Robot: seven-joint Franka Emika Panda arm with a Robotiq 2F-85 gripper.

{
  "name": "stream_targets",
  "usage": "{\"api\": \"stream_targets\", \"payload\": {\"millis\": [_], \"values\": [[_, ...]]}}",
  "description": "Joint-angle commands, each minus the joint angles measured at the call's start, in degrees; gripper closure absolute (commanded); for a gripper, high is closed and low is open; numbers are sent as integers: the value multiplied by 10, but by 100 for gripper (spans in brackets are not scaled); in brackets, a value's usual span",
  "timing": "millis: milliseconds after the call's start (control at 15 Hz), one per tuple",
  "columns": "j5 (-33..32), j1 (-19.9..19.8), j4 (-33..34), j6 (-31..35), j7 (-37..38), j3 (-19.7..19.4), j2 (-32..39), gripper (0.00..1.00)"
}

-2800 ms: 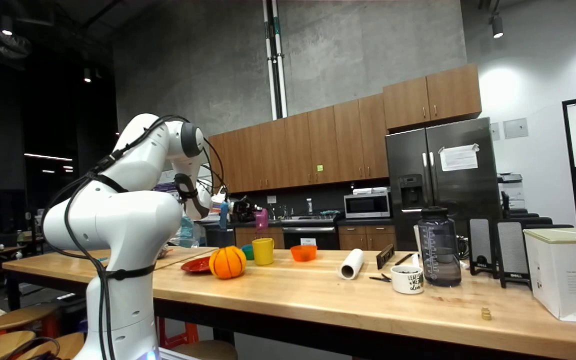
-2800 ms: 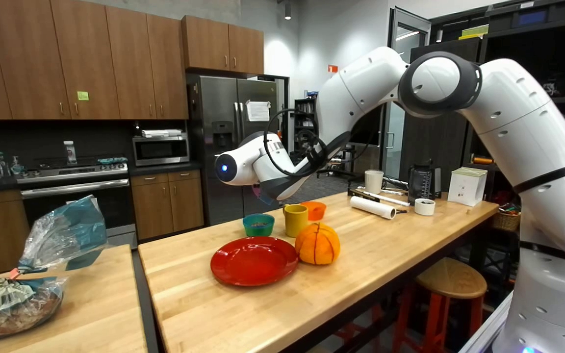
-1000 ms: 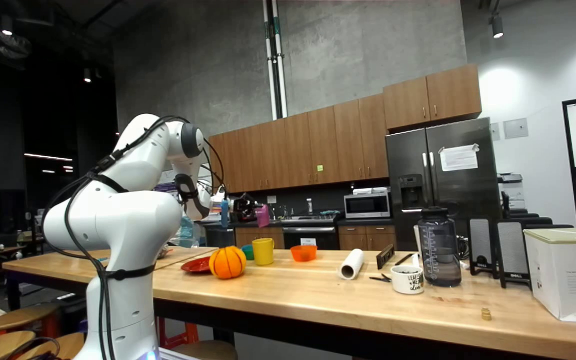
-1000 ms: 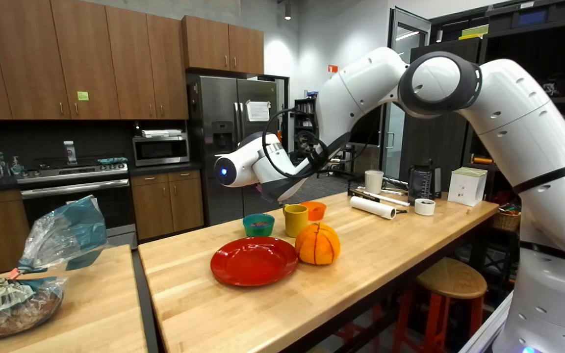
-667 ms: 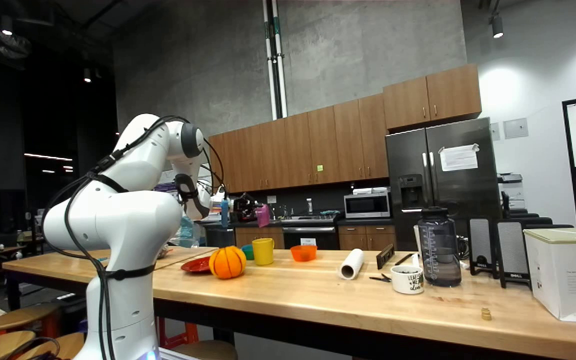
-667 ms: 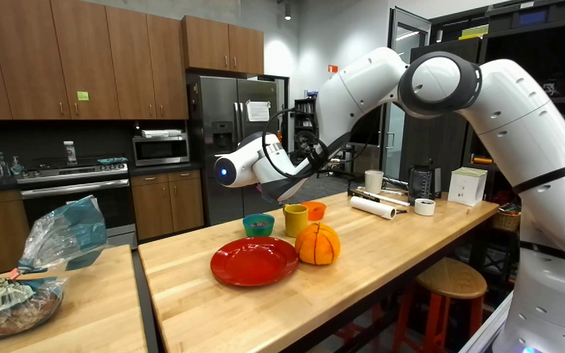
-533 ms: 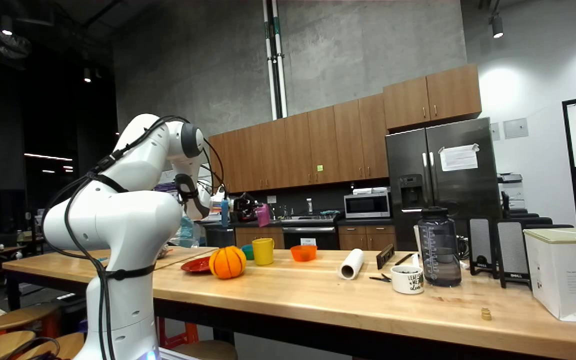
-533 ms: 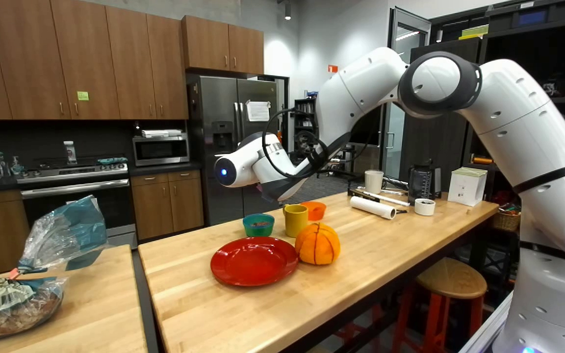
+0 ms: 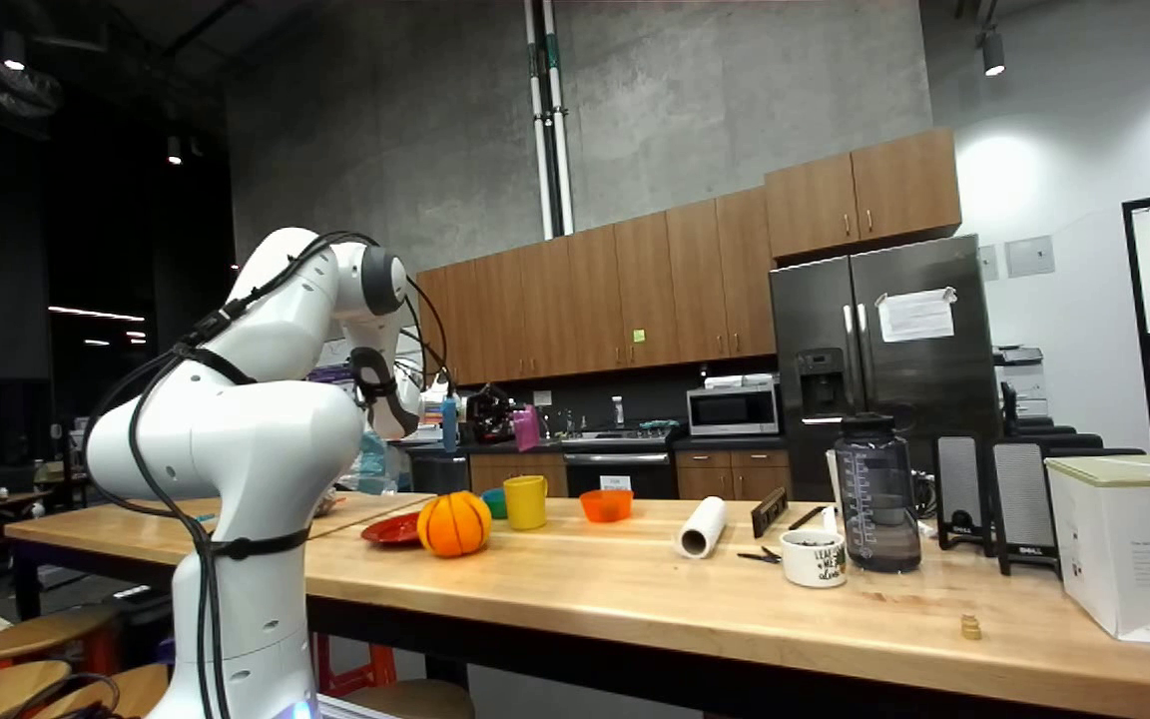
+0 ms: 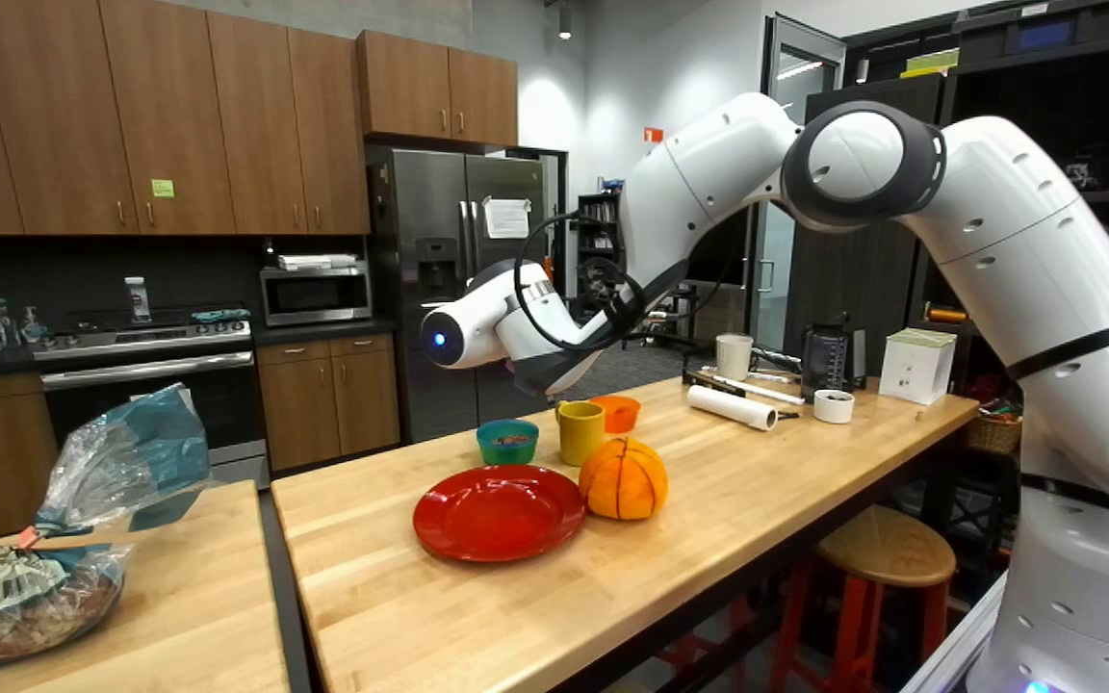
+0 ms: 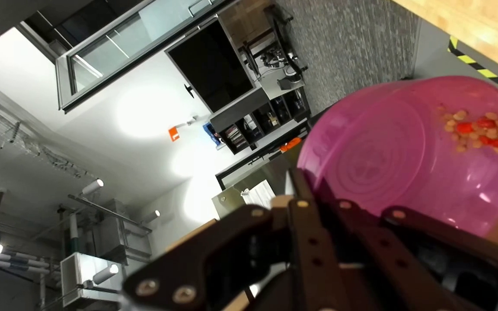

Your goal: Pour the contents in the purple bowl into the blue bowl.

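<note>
- A translucent pink-purple plastic bowl (image 11: 372, 140), tilted in midair, fills much of the right half of the wrist view.
- A black two-fingered gripper (image 11: 311, 184) at lower centre clamps its edge, fingers together; the bowl lies just right of the fingertips.
- Tan pellets (image 11: 474, 135) and red pieces (image 11: 486, 123) rest against the bowl's wall, far right.
- Near the centre of an exterior view, a round blue-green bowl (image 10: 507, 455), where I can make out brown pieces (image 10: 511, 439), stands upright beside a cylindrical yellow mug (image 10: 580, 436).
</note>
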Motion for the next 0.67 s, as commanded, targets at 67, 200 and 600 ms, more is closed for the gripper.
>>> {"api": "stream_targets", "payload": {"millis": [67, 200, 600], "values": [[-21, -10, 12, -12, 4, 13, 7, 99], [-25, -11, 12, -11, 6, 14, 7, 99], [-36, -10, 14, -16, 9, 14, 10, 99]]}}
